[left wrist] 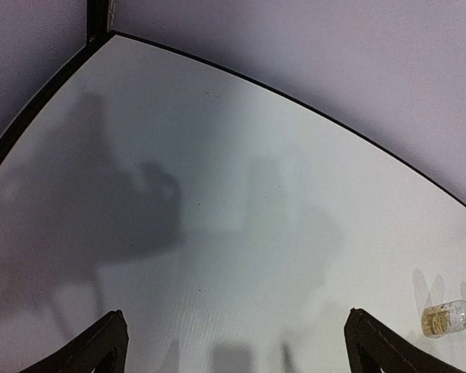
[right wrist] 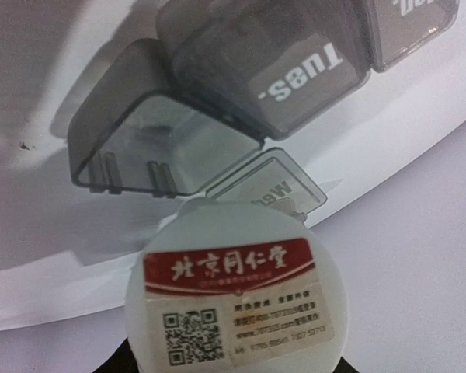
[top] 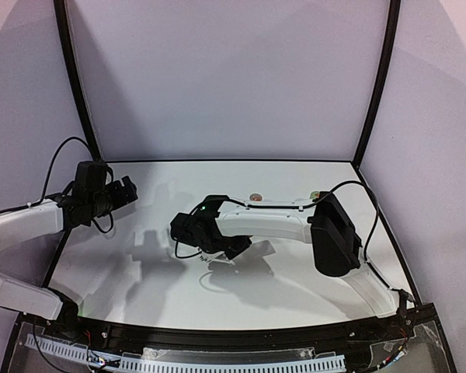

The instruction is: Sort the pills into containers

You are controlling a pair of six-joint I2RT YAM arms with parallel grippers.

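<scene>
In the right wrist view, my right gripper (right wrist: 231, 364) is shut on a white bottle (right wrist: 233, 287) with a red and cream label. Only dark slivers of the jaws show beside it. The bottle's far end points at the containers (right wrist: 217, 109), a grey translucent strip lying just beyond it. One compartment stands with its clear lid (right wrist: 276, 186) flipped open, and the neighbour's lid reads "Tues". No pills show in the open compartment. In the top view the right gripper (top: 234, 247) hangs over mid-table. My left gripper (top: 124, 193) hovers at the far left, open and holding nothing (left wrist: 236, 312).
A small glass vial (left wrist: 449, 317) lies on the white table (left wrist: 233, 194) at the right of the left wrist view. A small round object (top: 255, 196) sits near the back edge. A black rim (top: 225, 161) and curved walls bound the table.
</scene>
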